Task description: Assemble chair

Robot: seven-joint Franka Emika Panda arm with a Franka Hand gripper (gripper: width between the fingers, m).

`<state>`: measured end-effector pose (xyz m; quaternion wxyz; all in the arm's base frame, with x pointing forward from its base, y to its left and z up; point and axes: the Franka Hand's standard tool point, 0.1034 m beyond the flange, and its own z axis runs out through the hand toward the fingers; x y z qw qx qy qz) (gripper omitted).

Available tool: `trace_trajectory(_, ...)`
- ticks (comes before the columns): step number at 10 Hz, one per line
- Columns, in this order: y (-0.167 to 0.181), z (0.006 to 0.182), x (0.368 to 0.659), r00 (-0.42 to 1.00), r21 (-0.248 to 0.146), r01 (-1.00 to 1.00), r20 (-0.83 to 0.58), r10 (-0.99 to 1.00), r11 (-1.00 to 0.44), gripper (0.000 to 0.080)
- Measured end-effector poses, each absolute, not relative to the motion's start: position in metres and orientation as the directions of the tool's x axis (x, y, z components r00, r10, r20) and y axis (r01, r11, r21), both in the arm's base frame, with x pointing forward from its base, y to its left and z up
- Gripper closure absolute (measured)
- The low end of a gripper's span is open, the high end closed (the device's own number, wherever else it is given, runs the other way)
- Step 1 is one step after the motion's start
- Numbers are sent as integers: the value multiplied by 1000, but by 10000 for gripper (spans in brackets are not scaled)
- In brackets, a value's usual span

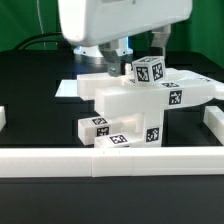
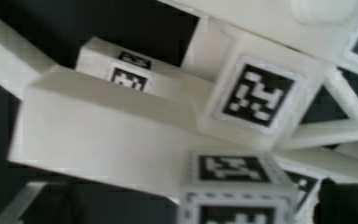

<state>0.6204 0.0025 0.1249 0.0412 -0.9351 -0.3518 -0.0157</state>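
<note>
Nearest in the exterior view, a long low white rail (image 1: 110,160) runs across the black tabletop (image 1: 30,75), with short white pieces rising at that view's left and right edges. Just behind the rail sits the pile of glossy white chair parts (image 1: 130,100), about mid-scene. At the near foot of the pile, two small square legs (image 1: 96,126) lie side by side, each with a black-and-white tag facing up. Above them a thick blocky piece stands, and a long panel (image 1: 190,92) reaches from it toward the exterior view's right, with a tag on its near face. On top of the pile rests a tagged block (image 1: 148,71), tilted slightly.

The wrist view looks down on this same cluster from very close: the tagged block (image 2: 256,90) is at the bottom edge, right of centre, with white slabs crossing around it (their edges are blurred).

Farthest back, the tool (image 1: 142,45) hangs under the arm's white body, just above the top block. Its jaws are spread wide and it holds nothing.
</note>
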Motion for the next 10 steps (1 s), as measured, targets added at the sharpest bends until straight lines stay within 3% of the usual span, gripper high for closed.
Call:
trace_trajectory(3, 9, 122, 626, 750, -54, 661, 84, 656, -748, 151)
trace_trajectory(10, 17, 117, 623, 783, -68, 622, 75, 617, -780, 151)
